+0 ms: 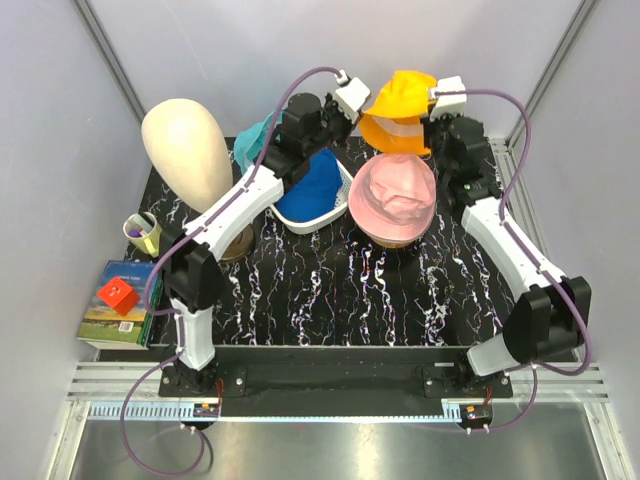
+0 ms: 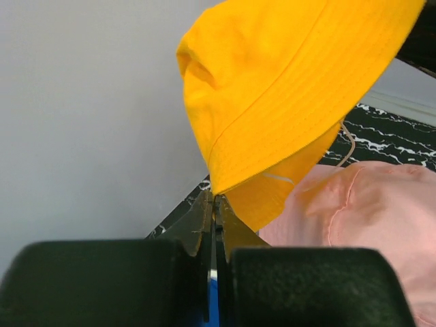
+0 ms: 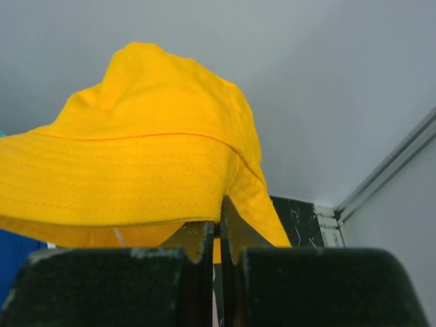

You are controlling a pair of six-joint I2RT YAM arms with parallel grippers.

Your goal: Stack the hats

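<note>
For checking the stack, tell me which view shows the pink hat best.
Top external: the whole pink hat shows, crown and brim, right of the white basket. Left wrist catches only one part of it, at lower right; right wrist shows the yellow hat instead.

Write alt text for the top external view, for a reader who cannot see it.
The left gripper and right gripper pinch opposite edges of an orange-yellow bucket hat, holding it up beyond a pink hat on the black marbled table. Left of that, a blue hat lies in a white basket near a cream mannequin head.
</note>
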